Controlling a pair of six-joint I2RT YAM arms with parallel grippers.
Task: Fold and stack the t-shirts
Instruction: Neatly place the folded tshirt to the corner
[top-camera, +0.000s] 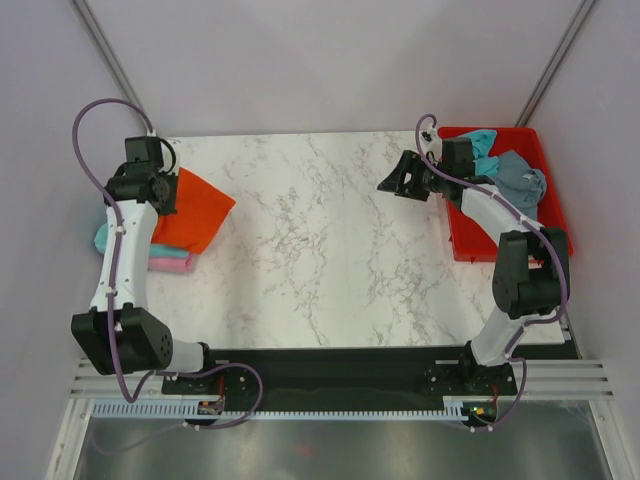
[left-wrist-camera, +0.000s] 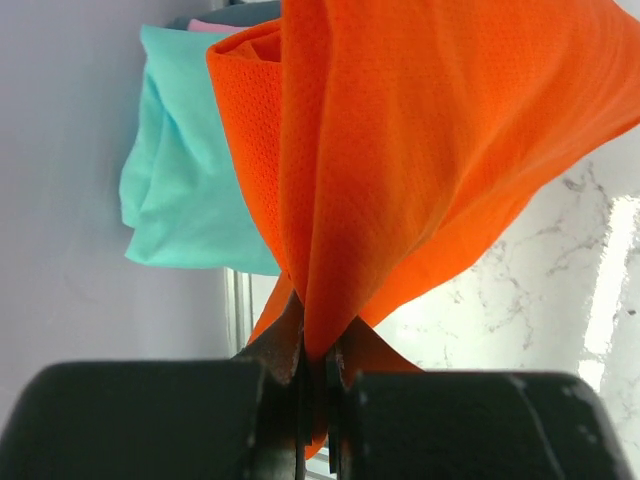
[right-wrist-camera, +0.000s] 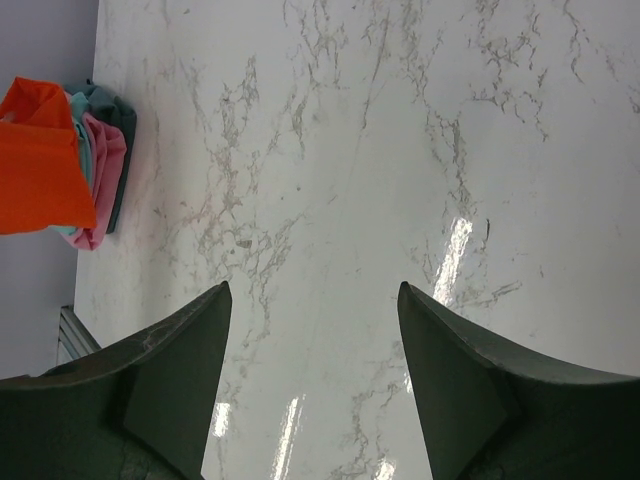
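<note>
White links (top-camera: 120, 265), black joint housings (top-camera: 120, 338) and looping purple cables (top-camera: 77, 128) (the pincer fingers (right-wrist-camera: 170, 380) are dark too)

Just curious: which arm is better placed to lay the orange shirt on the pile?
Left. Its jaws pinch the orange shirt by the folded pile; the right jaws hang open and empty across the table, near the red tray.
</note>
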